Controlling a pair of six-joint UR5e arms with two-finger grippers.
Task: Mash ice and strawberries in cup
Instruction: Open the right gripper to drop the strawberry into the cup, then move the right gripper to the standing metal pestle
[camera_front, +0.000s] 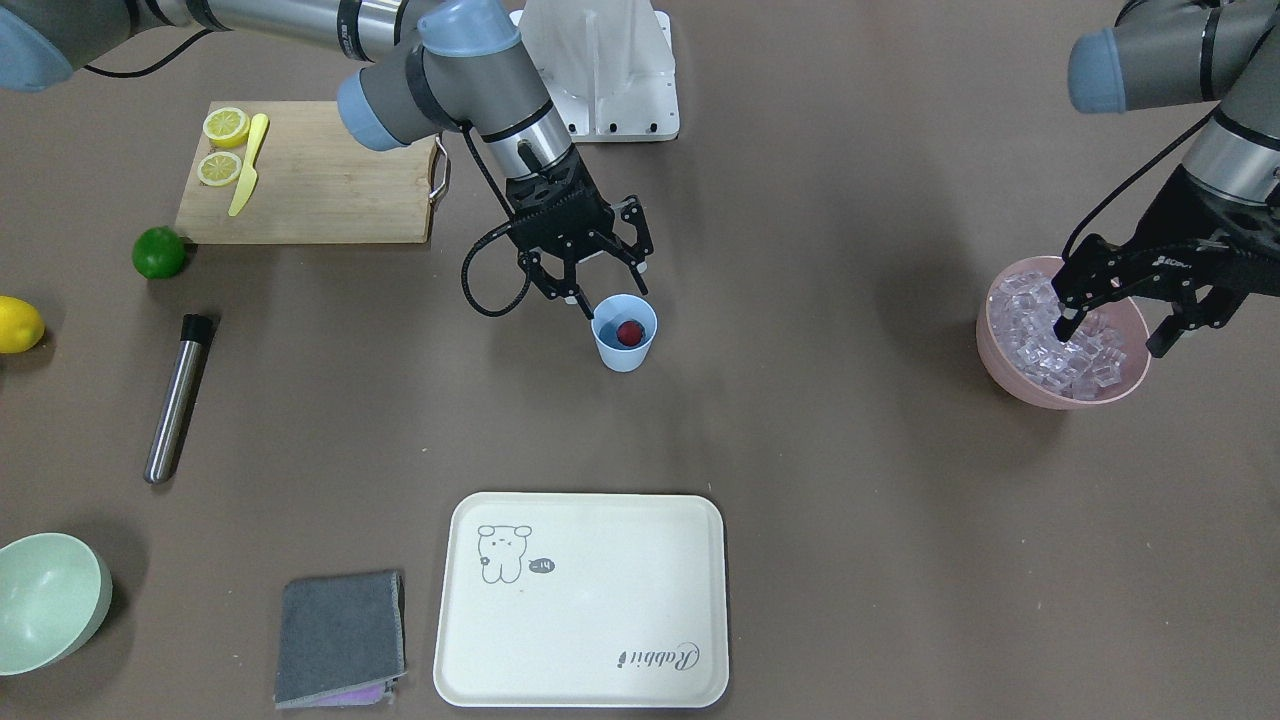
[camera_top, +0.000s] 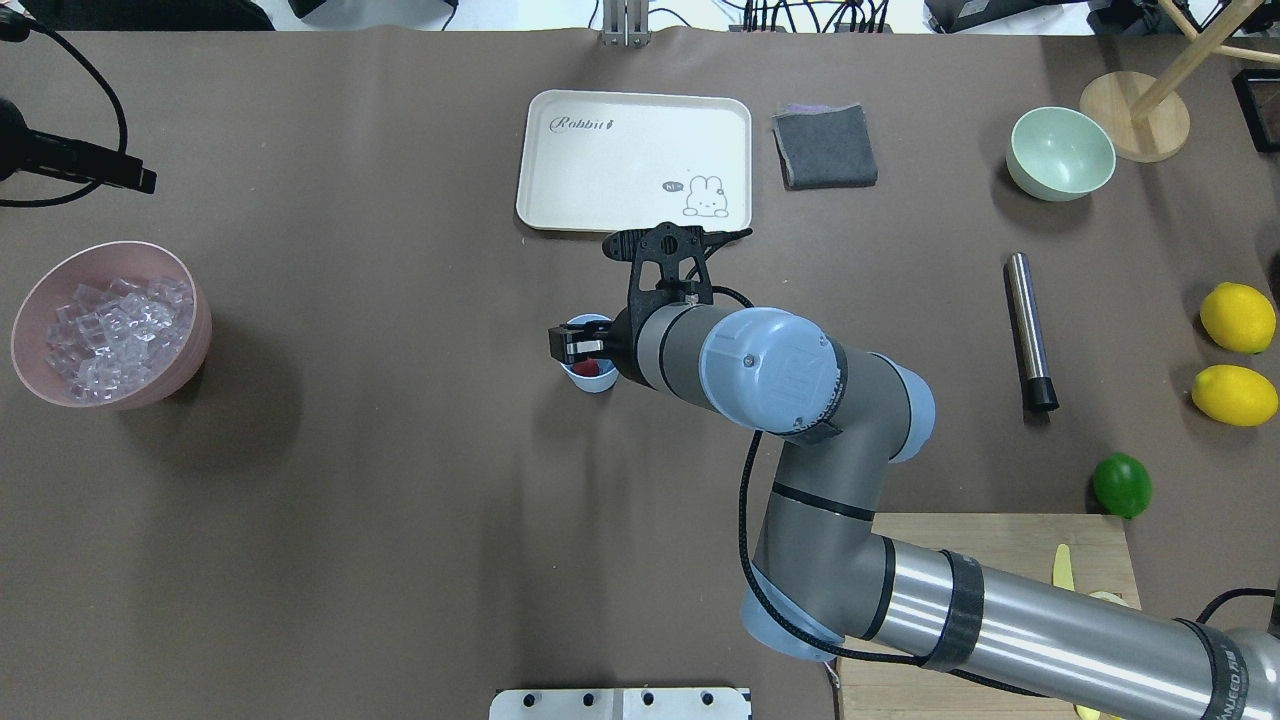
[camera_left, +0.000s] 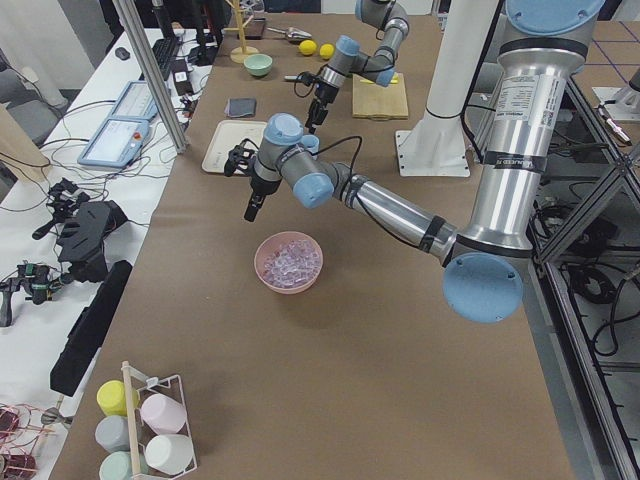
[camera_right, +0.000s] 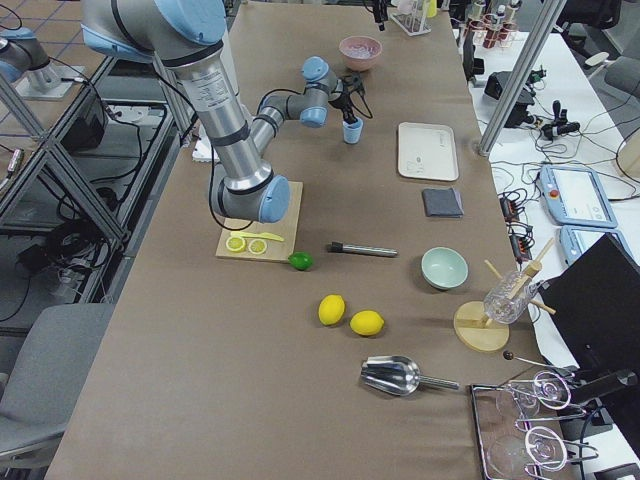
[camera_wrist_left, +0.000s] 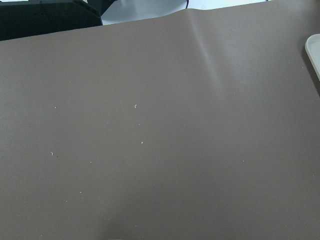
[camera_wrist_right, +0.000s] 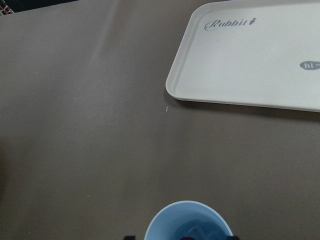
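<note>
Your right end effector (camera_front: 608, 283): spread wide, empty, over cup (camera_front: 622, 356) holding strawberry (camera_front: 629, 333). Left end effector (camera_front: 1112, 335): wide, above ice (camera_front: 1030, 302).

Strawberry (camera_front: 629, 332) in cup (camera_front: 612, 357); ice (camera_front: 1092, 366) in bowl (camera_front: 1022, 386)

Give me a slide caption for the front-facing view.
Right gripper open above the blue cup holding a strawberry; left gripper open near the pink bowl of ice.
</note>
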